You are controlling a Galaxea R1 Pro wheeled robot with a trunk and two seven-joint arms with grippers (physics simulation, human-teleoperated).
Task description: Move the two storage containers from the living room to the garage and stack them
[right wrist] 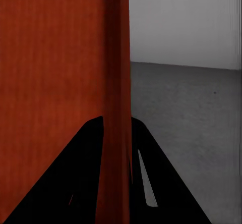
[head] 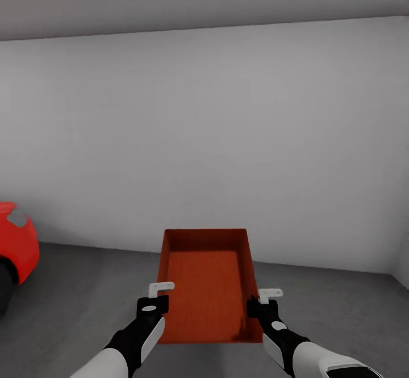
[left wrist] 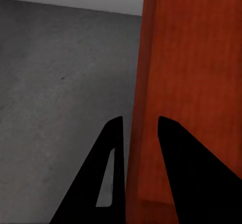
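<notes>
Both grippers, left (head: 159, 293) and right (head: 262, 298), clamp my container's (head: 208, 287) side walls, held over the garage floor (head: 79, 287). It isn't set down; I can't see the second container.

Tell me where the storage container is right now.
In the head view, the storage container is low at centre, held between the left gripper and right gripper, above the grey floor.

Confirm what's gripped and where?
One storage container: left gripper pinches its left side wall, right gripper its right side wall, fingers straddling each thin wall.
</notes>
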